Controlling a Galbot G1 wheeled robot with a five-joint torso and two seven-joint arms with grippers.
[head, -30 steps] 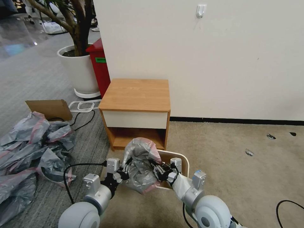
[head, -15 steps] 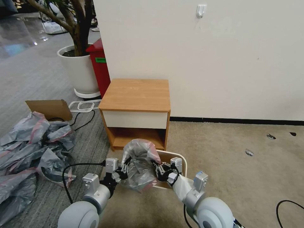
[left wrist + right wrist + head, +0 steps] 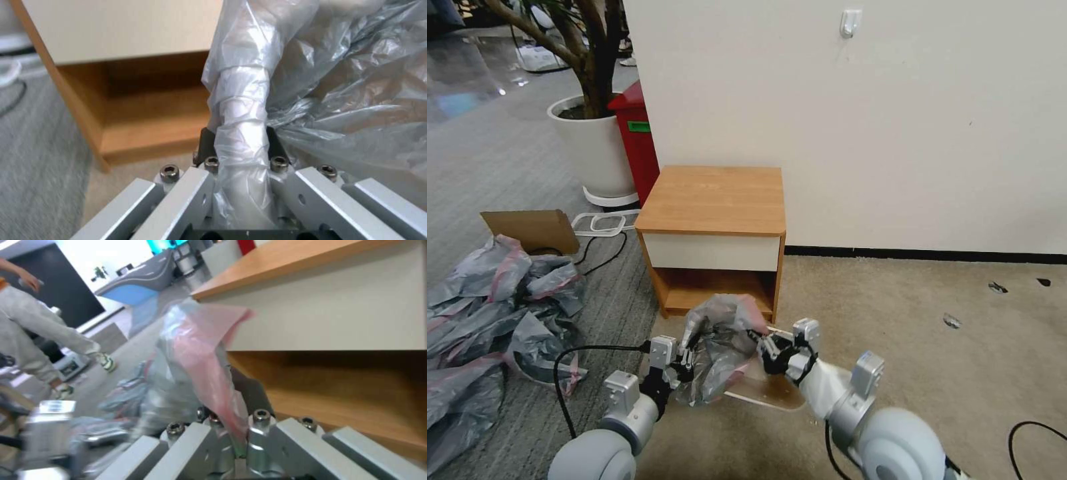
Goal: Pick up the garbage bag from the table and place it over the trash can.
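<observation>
Two grippers have the thin translucent grey plastic garbage bag with its pink-red rim band strung between them, off the floor. The left gripper is clamped on the trash can's rim under crinkled film; its wrist view shows that film-covered rim wedged between closed jaws. The right gripper is pinching the pink band, and its wrist view has the pink strip caught tight in the jaws. Just beneath the right gripper lies the small cream-white rectangular plastic trash can with rolled rim, partly hidden, so what's inside it can't be made out. Just beyond both grippers stands the small light-brown wooden nightstand table with a white drawer front. Well off beside the left arm, a crumpled heap of grey-and-pink bags sprawls on the carpet.
</observation>
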